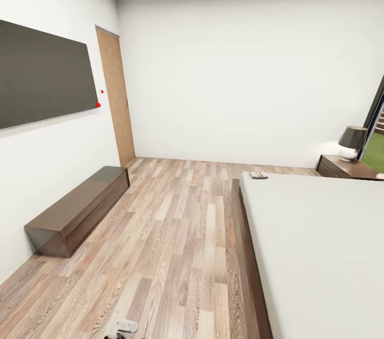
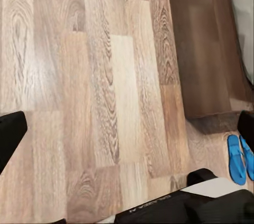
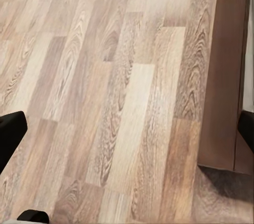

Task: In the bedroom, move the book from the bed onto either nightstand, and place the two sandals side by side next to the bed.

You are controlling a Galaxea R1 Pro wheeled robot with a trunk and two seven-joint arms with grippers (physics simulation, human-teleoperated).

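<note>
The book [image 1: 258,174] lies flat on the far left corner of the bed's pale mattress [image 1: 320,243]. Beyond that corner a dark nightstand [image 1: 341,168] stands against the back wall. Two blue sandals [image 2: 241,159] lie close together on the plank floor, just past the end of the bed's dark frame [image 2: 203,49]. My left gripper [image 2: 128,126] hangs open above bare floor, nothing between its black fingers [image 2: 10,136]. My right gripper [image 3: 128,128] is also open over the floor, the bed frame [image 3: 225,70] beside it.
A long low dark TV cabinet [image 1: 80,211] runs along the left wall under a wall screen [image 1: 45,75]. A brown door [image 1: 116,99] stands in the far left corner. A lamp [image 1: 352,142] sits on the nightstand. Wood floor [image 1: 176,221] stretches between cabinet and bed.
</note>
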